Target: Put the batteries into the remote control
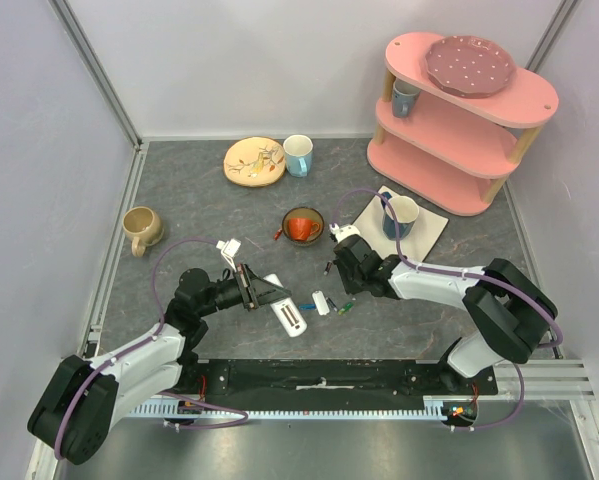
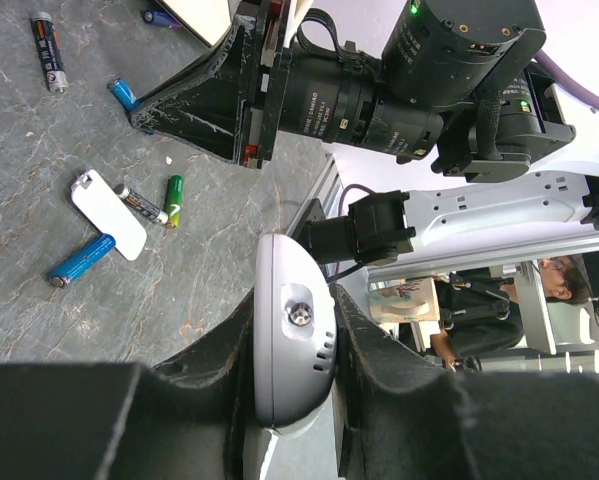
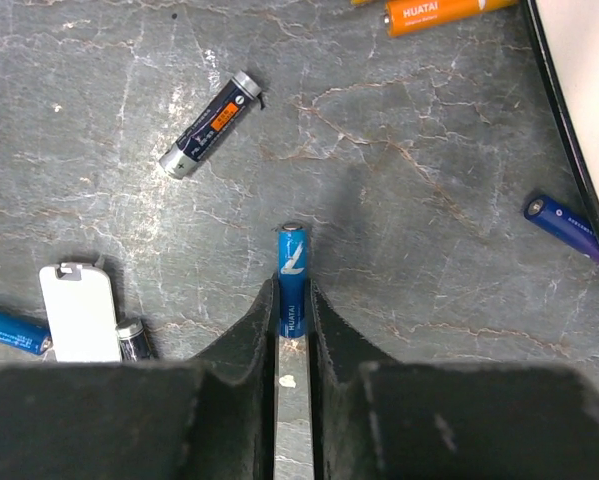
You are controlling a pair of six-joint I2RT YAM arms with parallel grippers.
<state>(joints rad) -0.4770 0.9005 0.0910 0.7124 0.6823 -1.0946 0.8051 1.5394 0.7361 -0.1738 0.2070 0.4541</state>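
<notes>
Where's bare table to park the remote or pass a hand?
Best patch: between the tan mug, the plate and the red bowl. A smaller strip sits between the right arm and the base rail. Crowded: the centre, where loose batteries and the white cover lie between the held remote and the right gripper, shut on a blue battery.

Left gripper point(image 2: 294, 330) and right gripper point(image 3: 293, 300), both clamped.

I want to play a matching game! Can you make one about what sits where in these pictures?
Places: 1 left gripper, 2 right gripper, 3 top of pink shelf, 4 white cloth.
Things: a cup, b remote, c plate, d blue battery.
Pairs: 1-b, 2-d, 3-c, 4-a.
</notes>
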